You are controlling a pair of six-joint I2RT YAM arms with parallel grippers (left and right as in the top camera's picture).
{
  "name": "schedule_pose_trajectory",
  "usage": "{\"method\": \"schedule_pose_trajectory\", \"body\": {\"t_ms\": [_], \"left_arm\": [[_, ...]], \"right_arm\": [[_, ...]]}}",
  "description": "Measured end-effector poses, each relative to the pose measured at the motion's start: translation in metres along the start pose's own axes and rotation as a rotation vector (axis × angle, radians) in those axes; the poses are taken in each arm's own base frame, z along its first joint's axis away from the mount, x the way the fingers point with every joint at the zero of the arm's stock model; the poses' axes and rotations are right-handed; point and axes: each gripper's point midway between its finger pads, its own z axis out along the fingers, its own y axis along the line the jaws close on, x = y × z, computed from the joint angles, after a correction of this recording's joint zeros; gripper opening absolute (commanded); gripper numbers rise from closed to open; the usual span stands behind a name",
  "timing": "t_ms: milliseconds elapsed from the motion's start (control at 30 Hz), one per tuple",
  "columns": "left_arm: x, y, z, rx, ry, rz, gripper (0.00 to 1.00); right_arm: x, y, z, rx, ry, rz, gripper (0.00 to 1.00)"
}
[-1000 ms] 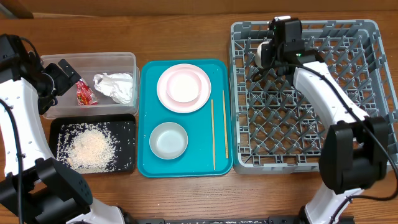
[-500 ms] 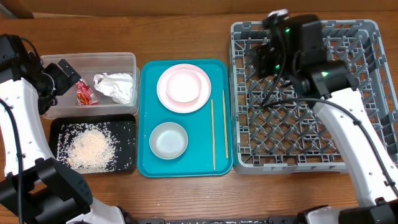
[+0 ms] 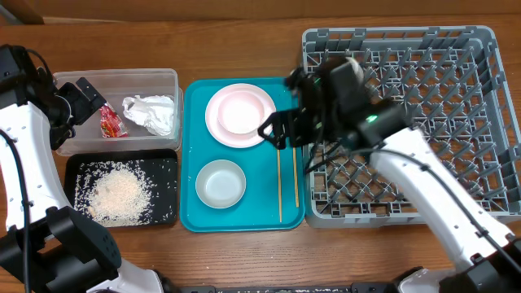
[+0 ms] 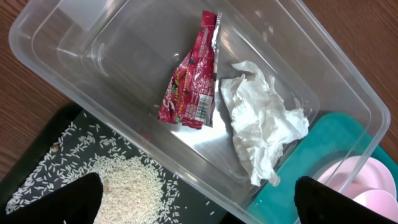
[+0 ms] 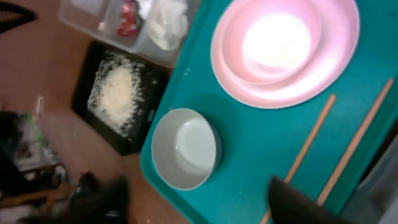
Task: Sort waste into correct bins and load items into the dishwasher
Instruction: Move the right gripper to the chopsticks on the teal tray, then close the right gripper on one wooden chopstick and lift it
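Right gripper [image 3: 273,134], jaws spread and empty, above teal tray [image 3: 260,195] centre, near chopsticks [image 3: 279,179]. Left gripper [image 3: 89,98], likewise spread, left of tray.

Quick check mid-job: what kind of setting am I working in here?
Probably a staged dish-clearing bench rather than a real kitchen: a wooden table carrying a grey dish rack, a teal tray with a pink plate and bowl, and a clear tub holding a wrapper and napkin.

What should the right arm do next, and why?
Probably lower the open right tool onto the chopsticks: it hovers above the teal tray right beside them, and both sticks lie loose there with nothing covering them.
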Motion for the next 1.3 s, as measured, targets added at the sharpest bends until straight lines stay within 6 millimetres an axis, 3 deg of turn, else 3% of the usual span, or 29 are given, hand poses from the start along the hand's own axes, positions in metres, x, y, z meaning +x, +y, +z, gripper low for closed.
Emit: {"method": "schedule_pose_trajectory", "body": {"t_ms": [67, 133, 233, 367, 500, 900, 1300], "left_arm": [[0.0, 0.0, 0.0, 0.0, 0.0, 0.0, 1.0], [0.0, 0.0, 0.0, 0.0, 0.0, 0.0, 1.0], [0.0, 0.0, 0.0, 0.0, 0.0, 0.0, 1.0], [0.0, 0.0, 0.0, 0.0, 0.0, 0.0, 1.0], [0.0, 0.0, 0.0, 0.0, 0.0, 0.0, 1.0], [0.0, 0.0, 0.0, 0.0, 0.0, 0.0, 1.0], [0.0, 0.0, 0.0, 0.0, 0.0, 0.0, 1.0]], "right_arm": [[0.011, 0.0, 0.012, 0.08, 0.007, 0.01, 0.27], [0.02, -0.001, 0.022, 0.166, 0.004, 0.011, 0.21], [0.028, -0.004, 0.031, 0.283, -0.028, 0.029, 0.21], [0.025, -0.011, 0.036, 0.377, -0.109, 0.066, 0.21], [0.025, -0.027, 0.043, 0.446, -0.137, 0.11, 0.28], [0.058, -0.077, 0.105, 0.594, -0.001, 0.152, 0.29], [0.074, -0.09, 0.112, 0.628, 0.025, 0.2, 0.21]]}}
